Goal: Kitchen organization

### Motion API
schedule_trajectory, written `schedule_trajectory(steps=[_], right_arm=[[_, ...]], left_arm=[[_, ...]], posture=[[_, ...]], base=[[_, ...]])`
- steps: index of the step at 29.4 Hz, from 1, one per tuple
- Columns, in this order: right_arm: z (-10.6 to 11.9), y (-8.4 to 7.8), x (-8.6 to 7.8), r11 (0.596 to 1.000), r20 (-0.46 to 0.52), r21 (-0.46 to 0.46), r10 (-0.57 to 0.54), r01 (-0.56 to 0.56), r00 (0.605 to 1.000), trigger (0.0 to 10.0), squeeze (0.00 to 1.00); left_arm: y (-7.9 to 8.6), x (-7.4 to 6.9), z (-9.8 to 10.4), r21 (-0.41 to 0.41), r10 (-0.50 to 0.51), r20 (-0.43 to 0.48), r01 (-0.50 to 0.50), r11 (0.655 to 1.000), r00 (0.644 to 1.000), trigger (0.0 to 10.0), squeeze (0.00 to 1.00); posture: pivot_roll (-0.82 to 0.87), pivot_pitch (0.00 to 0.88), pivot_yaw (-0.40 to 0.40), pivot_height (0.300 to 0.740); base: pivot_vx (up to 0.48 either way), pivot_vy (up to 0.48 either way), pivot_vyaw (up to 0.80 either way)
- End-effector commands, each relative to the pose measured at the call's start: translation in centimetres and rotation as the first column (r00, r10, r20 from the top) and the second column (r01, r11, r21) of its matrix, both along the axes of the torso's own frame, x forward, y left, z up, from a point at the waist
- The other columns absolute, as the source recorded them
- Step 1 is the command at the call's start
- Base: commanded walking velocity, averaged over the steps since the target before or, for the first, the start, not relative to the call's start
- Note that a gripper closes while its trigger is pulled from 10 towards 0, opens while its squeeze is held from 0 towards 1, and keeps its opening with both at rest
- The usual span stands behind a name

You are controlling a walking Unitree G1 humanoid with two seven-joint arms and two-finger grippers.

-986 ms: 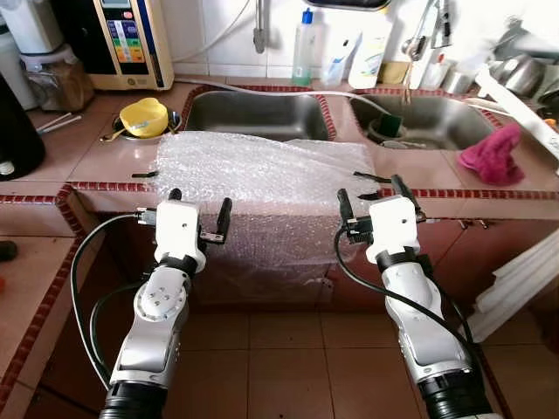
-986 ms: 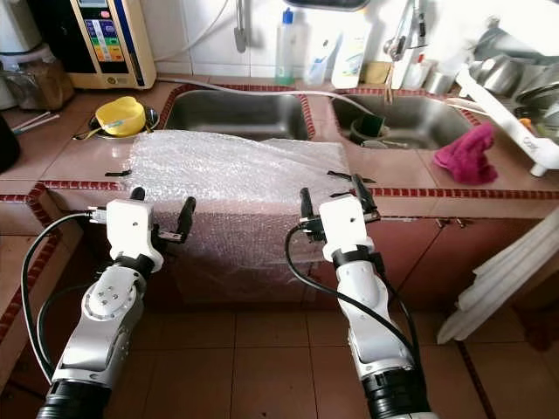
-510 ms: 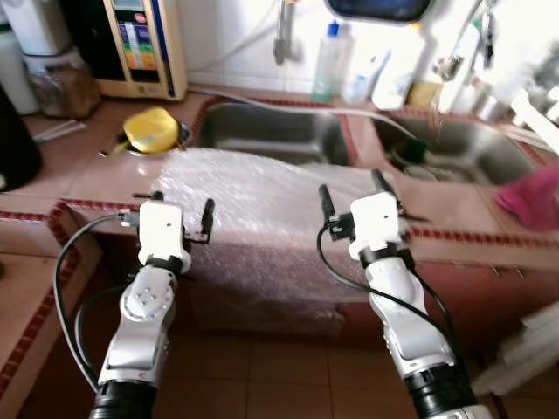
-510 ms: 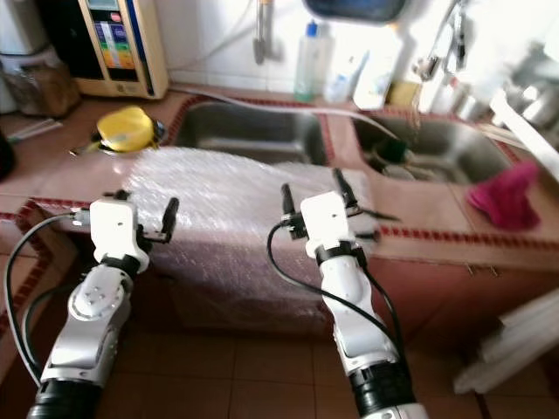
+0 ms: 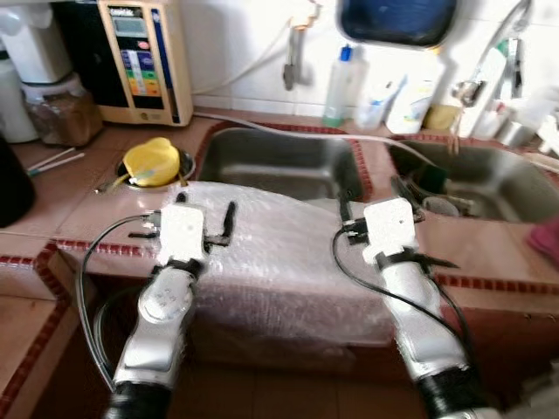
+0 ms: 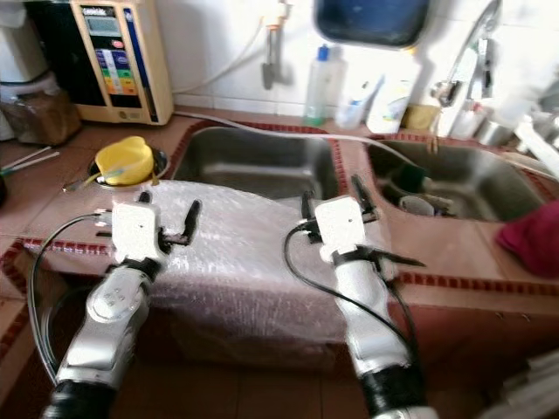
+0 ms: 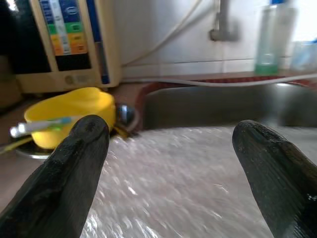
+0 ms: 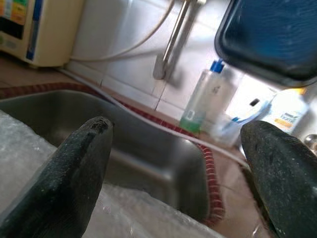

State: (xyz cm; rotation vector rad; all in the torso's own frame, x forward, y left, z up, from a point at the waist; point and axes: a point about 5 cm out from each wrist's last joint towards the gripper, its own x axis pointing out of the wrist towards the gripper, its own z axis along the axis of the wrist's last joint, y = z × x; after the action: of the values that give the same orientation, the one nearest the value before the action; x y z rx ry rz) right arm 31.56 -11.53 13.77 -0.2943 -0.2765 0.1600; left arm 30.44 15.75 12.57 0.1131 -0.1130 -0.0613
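A sheet of bubble wrap [image 5: 279, 253] lies draped over the front edge of the tiled counter [image 5: 70, 183], in front of the left sink basin [image 5: 279, 161], its lower part hanging down the cabinet face. Both arms reach over it. The left gripper [image 5: 205, 214] hangs above the sheet's left part with its two black fingers spread apart, holding nothing; from its wrist the fingers [image 7: 74, 168] frame the wrap below. The right gripper [image 5: 377, 196] sits over the sheet's right edge, near the divider between the two basins, its jaws likewise wide apart and empty, one finger [image 8: 64, 173] just above the plastic.

From the wrap, a yellow bowl [image 5: 150, 161] with a utensil sits at about ten o'clock on the counter, and a cream-coloured water appliance [image 5: 144, 57] stands beyond it against the wall. A clear bottle with a blue cap [image 5: 339, 83] stands at about one o'clock behind the sink. The right basin [image 5: 489, 179] lies at two o'clock, with a pink cloth [image 6: 533, 236] further right on the counter.
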Motion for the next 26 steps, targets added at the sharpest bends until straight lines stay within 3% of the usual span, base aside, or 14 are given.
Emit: schedule_trajectory(steps=[1,17,26], right_arm=[[0.2,-1.2,0.2,0.999,0.004,-0.008,-0.032,0.032,0.999,10.0,0.00],[0.2,-1.4,0.3,0.999,0.002,0.008,-0.041,0.041,0.999,10.0,0.00],[0.1,-1.9,0.6,0.991,0.004,0.069,-0.117,0.116,0.993,10.0,0.00]], left_arm=[[-1.2,0.1,0.3,-0.005,-0.034,0.008,0.034,0.999,0.999,10.0,0.00],[-1.9,0.3,0.1,0.067,-0.056,0.006,0.055,0.996,0.998,10.0,0.00],[-2.3,1.2,0.5,0.118,-0.134,-0.020,0.136,0.984,0.991,10.0,0.00]], posture=[[0.12,0.000,-0.035,0.740],[0.12,0.000,-0.033,0.740],[0.14,0.000,0.042,0.740]], base=[[0.000,0.000,0.00],[0.000,0.000,0.00],[0.000,0.000,0.00]])
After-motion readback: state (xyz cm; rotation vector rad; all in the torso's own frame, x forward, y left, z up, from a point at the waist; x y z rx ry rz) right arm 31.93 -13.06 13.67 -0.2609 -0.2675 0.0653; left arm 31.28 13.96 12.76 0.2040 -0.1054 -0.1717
